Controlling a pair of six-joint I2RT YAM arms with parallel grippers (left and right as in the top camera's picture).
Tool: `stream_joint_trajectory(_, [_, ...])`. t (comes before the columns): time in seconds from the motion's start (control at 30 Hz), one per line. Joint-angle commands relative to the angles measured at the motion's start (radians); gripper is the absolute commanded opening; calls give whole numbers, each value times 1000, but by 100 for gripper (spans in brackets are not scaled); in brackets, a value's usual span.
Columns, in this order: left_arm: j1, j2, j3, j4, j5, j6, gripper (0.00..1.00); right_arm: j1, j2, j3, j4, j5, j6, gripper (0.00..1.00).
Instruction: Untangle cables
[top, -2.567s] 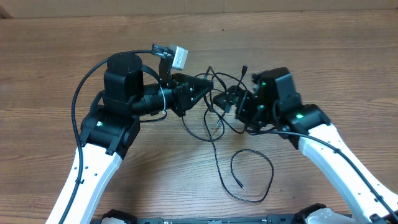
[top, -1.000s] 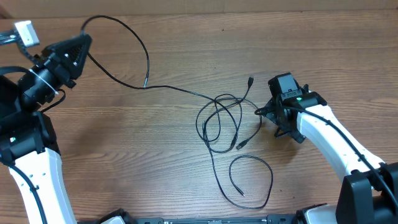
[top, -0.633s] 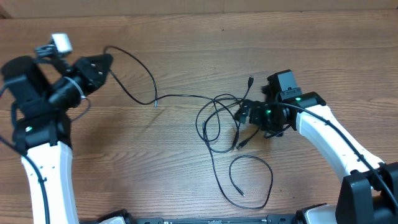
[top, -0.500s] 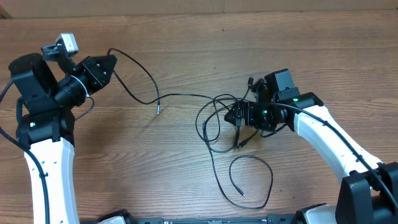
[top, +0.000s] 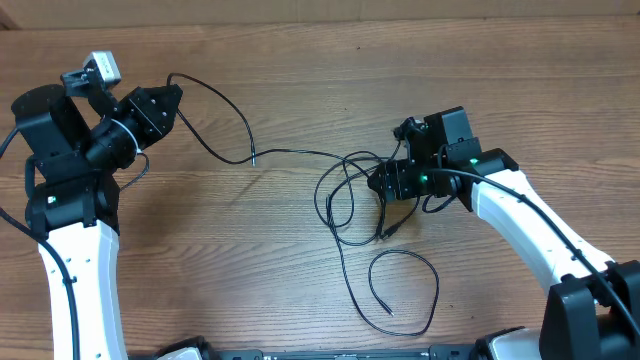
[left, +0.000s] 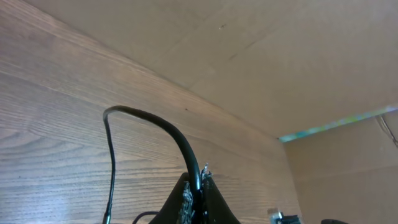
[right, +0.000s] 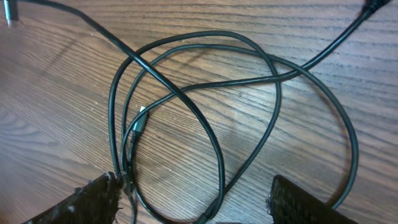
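Several thin black cables (top: 345, 190) lie in a loose tangle of loops at the table's middle. One cord (top: 215, 100) runs from the tangle to the far left, and its plug end (top: 252, 160) hangs down. My left gripper (top: 168, 103) is shut on this cord and holds it above the table; the left wrist view shows the cord (left: 155, 121) arching out of the closed fingers (left: 200, 190). My right gripper (top: 385, 182) is open at the tangle's right edge. In the right wrist view its fingers (right: 199, 205) straddle the cable loops (right: 171, 90).
A cord (top: 437, 285) from the tangle lies in an open loop near the table's front edge, its plug end inside the loop. Another small plug (top: 385, 233) lies just below my right gripper. A tan wall (left: 280, 56) borders the table's far edge.
My left gripper pulled one cord out of the tangle to the far left, then came slightly back right. My right gripper swung left over the tangle's right edge.
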Motion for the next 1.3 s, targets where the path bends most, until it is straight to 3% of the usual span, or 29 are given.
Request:
stream_joint_trajectory(0.0, [0,0,10,7,5,-26,4,37,7,18,10,17,-83,73])
stream_joint_trajectory(0.4, [0,0,10,6,5,-25,4,115,19,-53,125,158,-101,66])
stream_joint_trajectory(0.8, [0,0,10,6,5,-25,4,124,111,-67,143,151,-98,40])
stream_joint_trajectory(1.17, [0,0,10,5,5,-26,4,149,175,-67,182,151,-97,39])
stream_joint_trajectory(1.27, [0,0,10,-8,5,-26,4,149,210,-67,208,154,-97,25])
